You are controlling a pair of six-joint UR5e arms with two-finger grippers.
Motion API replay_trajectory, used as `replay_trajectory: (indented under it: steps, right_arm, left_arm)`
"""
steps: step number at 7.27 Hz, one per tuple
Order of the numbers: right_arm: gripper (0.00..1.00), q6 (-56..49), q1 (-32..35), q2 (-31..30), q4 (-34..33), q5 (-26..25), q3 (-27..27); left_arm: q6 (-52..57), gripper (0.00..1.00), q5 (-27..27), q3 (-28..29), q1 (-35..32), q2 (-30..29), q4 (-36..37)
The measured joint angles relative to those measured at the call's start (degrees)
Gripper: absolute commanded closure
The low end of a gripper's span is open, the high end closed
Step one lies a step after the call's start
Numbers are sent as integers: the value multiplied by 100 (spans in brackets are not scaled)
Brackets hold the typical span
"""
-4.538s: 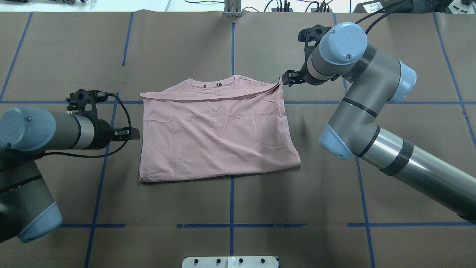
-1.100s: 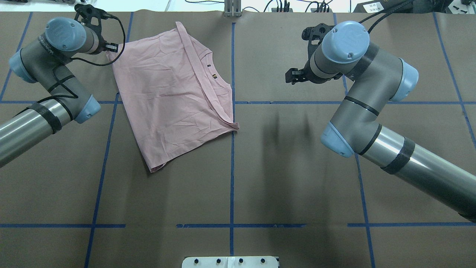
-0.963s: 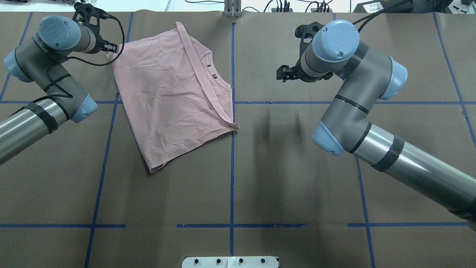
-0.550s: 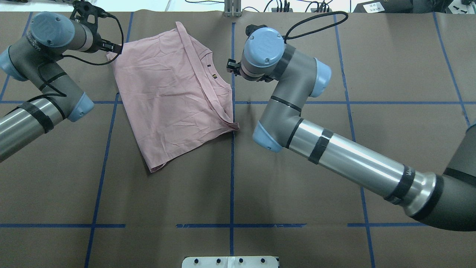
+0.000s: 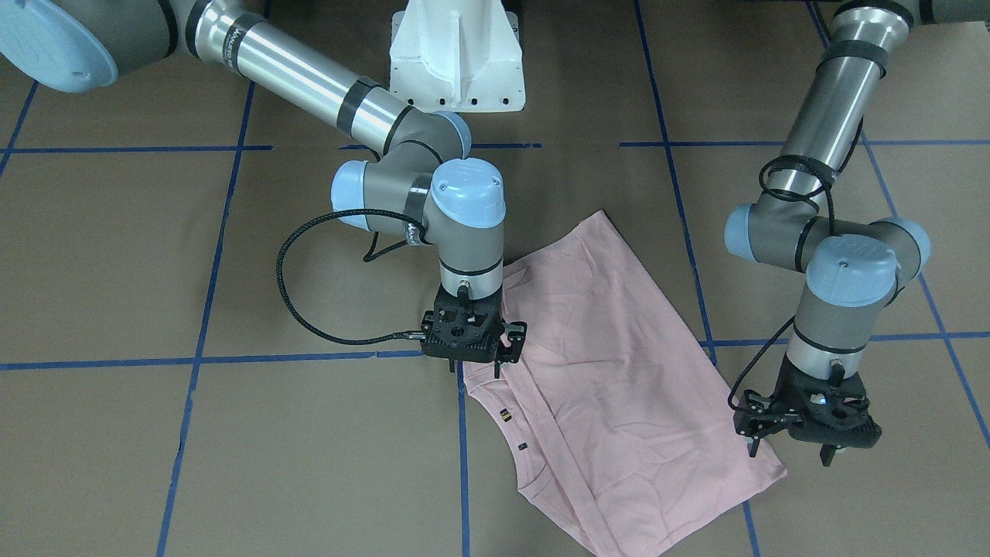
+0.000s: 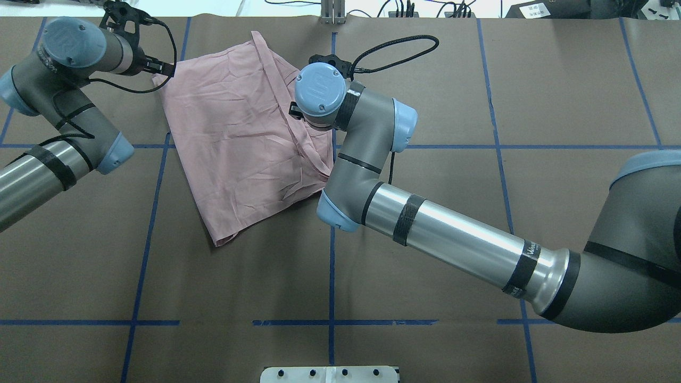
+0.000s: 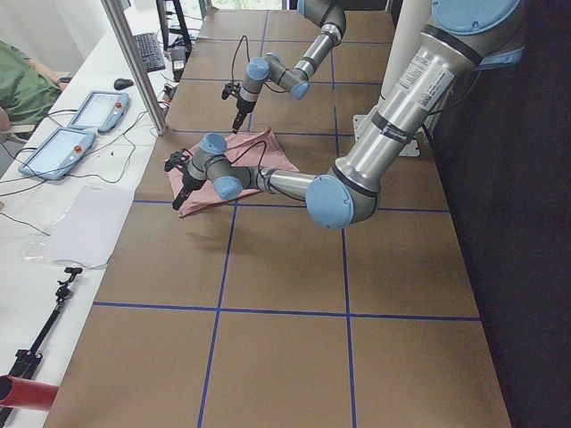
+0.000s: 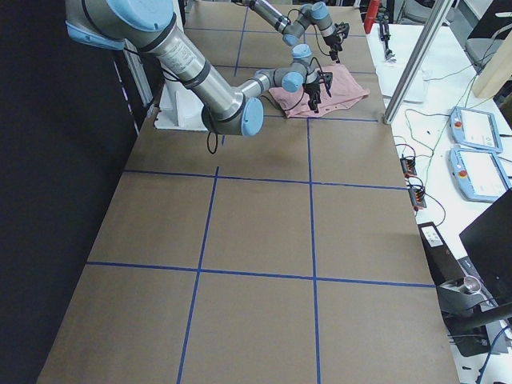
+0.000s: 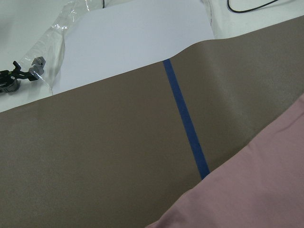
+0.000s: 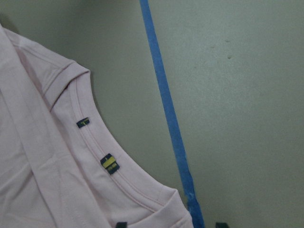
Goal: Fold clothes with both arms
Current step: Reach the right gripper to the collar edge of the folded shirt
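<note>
1. One pink T-shirt (image 6: 239, 133) lay flat on the brown tabletop (image 6: 425, 239), plain side up. It was in the far half, on the robot's left of the centre tape line (image 6: 331, 276), and sat skewed to the blue grid. A folded band ran across it beside the collar (image 10: 95, 142).
2. The right arm (image 6: 452, 239) reached across the centre line. In the overhead view its wrist hid the collar and part of the shirt's edge.
3. The right gripper (image 5: 473, 367) hung over the collar with its fingers apart, clamped on nothing. Its wrist view showed one tip above the cloth and the other above bare tabletop.
4. The left arm (image 6: 32, 181) came in from the robot's left. The left gripper (image 5: 789, 452) stood at the shirt's far left corner. From the front its fingers looked apart, and the corner lay flat beneath them.
5. Two small tags (image 10: 110, 163) sat on the collar's rib.
6. One black cable (image 5: 286, 263) looped out from the right wrist over bare tabletop.
7. Other things around:
   - one white pedestal block (image 5: 456, 54) at the robot's base
   - two tablets (image 7: 53, 147) on the side bench
   - one sheet of paper (image 7: 85, 223) on the side bench
   - one keyboard (image 7: 147, 49) on the side bench
   - one metal post (image 7: 134, 62)
8. In all there were one shirt, two arms and two grippers.
</note>
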Motion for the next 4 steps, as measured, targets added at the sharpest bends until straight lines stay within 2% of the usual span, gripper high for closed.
replay_trajectory:
  steps: [4]
  right_arm:
    - [41,-228,-189,-28,-232,-75,-18]
  left_arm:
    - [-9,0,0,-26,-2,14,-8]
